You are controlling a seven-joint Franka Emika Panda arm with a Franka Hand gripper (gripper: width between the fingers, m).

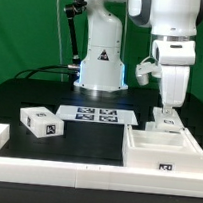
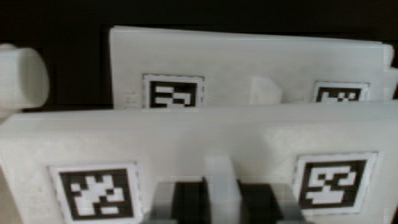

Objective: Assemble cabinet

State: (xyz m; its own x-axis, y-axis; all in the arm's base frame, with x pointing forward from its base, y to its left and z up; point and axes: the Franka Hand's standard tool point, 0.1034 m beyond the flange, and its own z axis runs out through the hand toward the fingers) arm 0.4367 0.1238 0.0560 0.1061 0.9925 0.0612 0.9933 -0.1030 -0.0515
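The cabinet's large white box (image 1: 165, 152) stands open-topped at the front of the exterior view's right, with a tag on its front wall. My gripper (image 1: 167, 108) reaches straight down just behind it onto a small white tagged block (image 1: 166, 120). In the wrist view the block (image 2: 214, 140) fills the near field with two tags. My dark fingers (image 2: 178, 202) stand close together with a thin white strip of it between them, so the gripper (image 2: 217, 198) looks shut on it. A further white tagged part (image 2: 249, 60) shows behind. Another small tagged block (image 1: 40, 123) lies at the left.
The marker board (image 1: 95, 115) lies flat mid-table before the robot base (image 1: 101, 64). A low white border rail (image 1: 43, 168) runs along the front edge and turns up at the left corner. A black stand and cables rise at the back left.
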